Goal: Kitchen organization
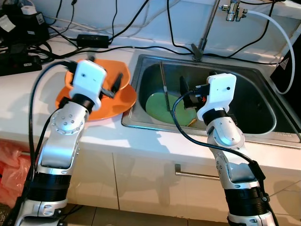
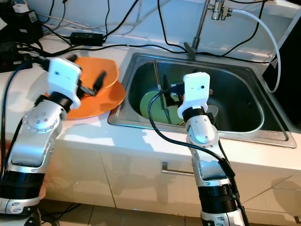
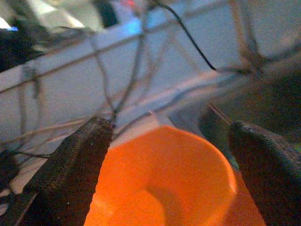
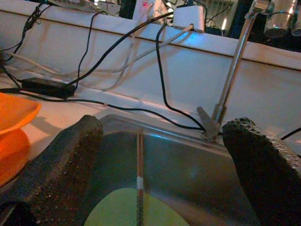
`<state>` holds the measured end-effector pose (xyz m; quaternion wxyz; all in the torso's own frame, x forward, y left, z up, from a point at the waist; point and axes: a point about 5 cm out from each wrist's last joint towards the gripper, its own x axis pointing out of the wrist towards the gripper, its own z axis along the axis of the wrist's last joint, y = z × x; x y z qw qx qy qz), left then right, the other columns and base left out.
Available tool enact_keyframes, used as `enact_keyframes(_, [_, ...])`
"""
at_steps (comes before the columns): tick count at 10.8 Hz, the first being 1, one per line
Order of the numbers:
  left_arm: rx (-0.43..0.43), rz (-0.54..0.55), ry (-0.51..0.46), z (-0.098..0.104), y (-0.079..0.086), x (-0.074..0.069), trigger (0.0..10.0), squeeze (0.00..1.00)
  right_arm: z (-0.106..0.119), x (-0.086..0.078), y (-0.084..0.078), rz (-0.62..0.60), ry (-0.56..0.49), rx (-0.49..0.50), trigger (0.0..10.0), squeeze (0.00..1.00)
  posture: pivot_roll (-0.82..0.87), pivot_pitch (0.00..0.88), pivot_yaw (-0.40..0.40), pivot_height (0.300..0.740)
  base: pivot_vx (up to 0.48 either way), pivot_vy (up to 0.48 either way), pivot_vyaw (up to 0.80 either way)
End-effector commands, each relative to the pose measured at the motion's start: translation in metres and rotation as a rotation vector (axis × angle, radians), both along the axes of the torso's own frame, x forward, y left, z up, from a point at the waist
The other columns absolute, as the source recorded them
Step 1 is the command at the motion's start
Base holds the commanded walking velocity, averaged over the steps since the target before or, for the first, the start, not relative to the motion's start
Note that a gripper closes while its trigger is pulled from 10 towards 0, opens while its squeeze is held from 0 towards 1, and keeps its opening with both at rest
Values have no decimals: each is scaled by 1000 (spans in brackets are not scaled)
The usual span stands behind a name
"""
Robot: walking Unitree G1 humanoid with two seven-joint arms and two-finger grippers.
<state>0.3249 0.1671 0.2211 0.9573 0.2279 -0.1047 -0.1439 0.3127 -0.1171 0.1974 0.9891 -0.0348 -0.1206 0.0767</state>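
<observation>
Far left on the counter [image 1: 28,117] you have black boxes [image 1: 19,42] and cables [image 1: 141,19], partly cut off by the frame edge. Your left gripper [image 1: 110,87] sits over the orange bowl [image 1: 115,101], fingers [image 3: 75,169] spread wide, nothing between them. The arm hides much of the bowl; whether it is one bowl or two stacked is hard to tell. Right of it, the sink [image 1: 150,63] holds a green plate [image 1: 160,106], its right part covered by your right gripper [image 1: 186,96]. Chopsticks [image 1: 164,82] lean from the plate up the far wall. Right gripper fingers [image 4: 51,169] are apart and empty, above the basin. The faucet [image 1: 233,9] is cut off at the top. The basin's right side is dark.
</observation>
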Motion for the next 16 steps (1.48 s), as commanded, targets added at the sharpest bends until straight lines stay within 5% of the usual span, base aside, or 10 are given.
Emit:
enact_keyframes(1, [47,-58,-1,7,-7,2,10000,0,3,1,-4,-14,-3,2,10000,0,118,10,-71,740,0,0,0])
enact_keyframes(7, [290,-207,116,-9,5,-2,10000,0,1,1,-3,-17,1,-13,10000,0,108,11,-66,740,0,0,0])
enact_keyframes(11, [358,-130,176,-16,28,13,10000,0,1,1,-2,-14,0,-14,10000,0,107,9,-63,740,0,0,0])
enact_keyframes(12, [326,-118,200,-18,32,17,3451,0,1,1,-2,-13,0,-14,10000,0,104,9,-64,740,0,0,0])
enact_keyframes(13, [313,-136,219,-19,34,20,0,0,1,1,-1,-11,-2,-18,10000,0,98,10,-62,740,0,0,0])
enact_keyframes(16, [269,-163,199,-15,30,29,0,0,2,1,-1,-13,-4,-21,10000,0,93,7,-62,740,0,0,0])
